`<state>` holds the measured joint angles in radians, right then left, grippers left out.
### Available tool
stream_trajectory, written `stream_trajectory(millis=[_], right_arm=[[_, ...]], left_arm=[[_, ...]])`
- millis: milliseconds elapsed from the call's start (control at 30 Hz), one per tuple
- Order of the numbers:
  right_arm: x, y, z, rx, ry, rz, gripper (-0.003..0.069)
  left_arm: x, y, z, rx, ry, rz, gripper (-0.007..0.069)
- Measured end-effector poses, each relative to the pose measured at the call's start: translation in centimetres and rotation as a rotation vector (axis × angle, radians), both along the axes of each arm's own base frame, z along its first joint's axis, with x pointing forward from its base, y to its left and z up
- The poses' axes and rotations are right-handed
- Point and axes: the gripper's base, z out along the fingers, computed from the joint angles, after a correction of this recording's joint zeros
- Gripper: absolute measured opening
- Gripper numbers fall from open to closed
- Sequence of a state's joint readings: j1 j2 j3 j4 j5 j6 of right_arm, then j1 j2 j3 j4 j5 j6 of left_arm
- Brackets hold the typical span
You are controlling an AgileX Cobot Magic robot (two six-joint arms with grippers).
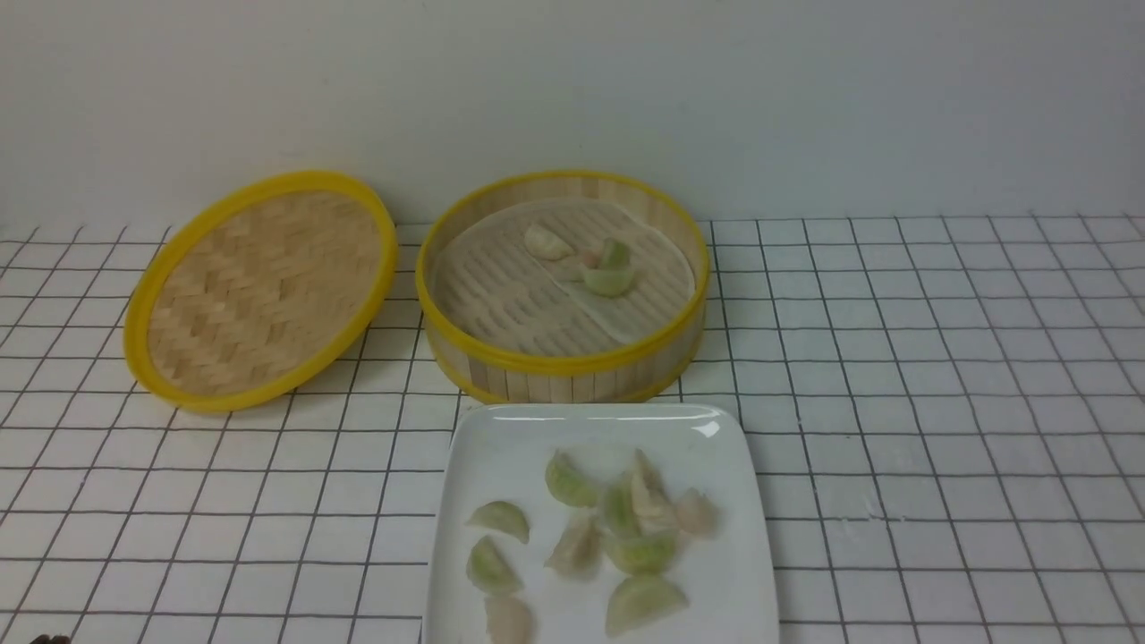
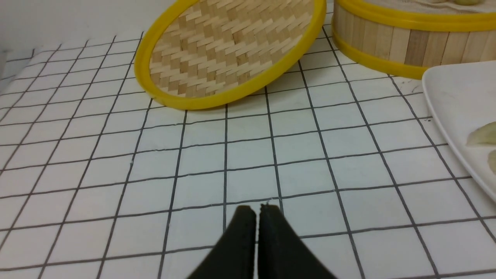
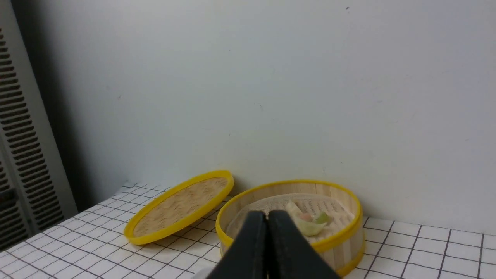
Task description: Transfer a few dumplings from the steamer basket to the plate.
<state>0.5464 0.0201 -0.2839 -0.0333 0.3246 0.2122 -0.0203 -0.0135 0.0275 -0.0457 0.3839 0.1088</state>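
The steamer basket (image 1: 564,362) stands at the back middle of the table, with a few dumplings (image 1: 608,279) on its pale liner. The white plate (image 1: 501,438) lies just in front of it and holds several dumplings (image 1: 640,553). Neither gripper shows in the front view. In the left wrist view my left gripper (image 2: 257,209) is shut and empty, low over the checked cloth, with the plate's edge (image 2: 445,100) and the basket's wall (image 2: 387,42) off to one side. In the right wrist view my right gripper (image 3: 267,215) is shut and empty, raised in front of the basket (image 3: 341,240).
The shallow woven lid (image 1: 259,286) leans on the table to the left of the basket; it also shows in the left wrist view (image 2: 232,50) and the right wrist view (image 3: 180,205). A white wall runs close behind. A grey louvred panel (image 3: 19,135) stands at the far left.
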Motion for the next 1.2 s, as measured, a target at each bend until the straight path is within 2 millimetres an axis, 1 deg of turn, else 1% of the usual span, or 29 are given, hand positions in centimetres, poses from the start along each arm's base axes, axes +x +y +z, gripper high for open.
stream_trajectory(millis=[133, 267, 400, 467, 500, 600, 1200], right_arm=[[0.3, -0.3, -0.8, -0.048, 0.0, -0.084, -0.0015], [1.2, -0.8, -3.1, -0.1, 0.061, -0.282, -0.0015], [2.1, -1.5, -6.7, -0.152, 0.166, -0.443, -0.0015], [2.4, -1.9, -9.4, -0.179, 0.255, -0.514, -0.0015], [2.4, -2.0, -10.3, -0.186, 0.289, -0.533, -0.0015], [2.3, -2.1, -10.4, -0.184, 0.295, -0.555, -0.0015], [2.3, -2.1, -10.5, -0.181, 0.297, -0.555, -0.0015]], left_arm=[[0.0, 0.0, 0.0, 0.0, 0.0, 0.0, -0.0006], [0.0, 0.0, 0.0, 0.0, 0.0, 0.0, -0.0006], [0.0, 0.0, 0.0, 0.0, 0.0, 0.0, -0.0006], [0.0, 0.0, 0.0, 0.0, 0.0, 0.0, -0.0006], [0.0, 0.0, 0.0, 0.0, 0.0, 0.0, -0.0006], [0.0, 0.0, 0.0, 0.0, 0.0, 0.0, -0.0006], [0.0, 0.0, 0.0, 0.0, 0.0, 0.0, -0.0006]])
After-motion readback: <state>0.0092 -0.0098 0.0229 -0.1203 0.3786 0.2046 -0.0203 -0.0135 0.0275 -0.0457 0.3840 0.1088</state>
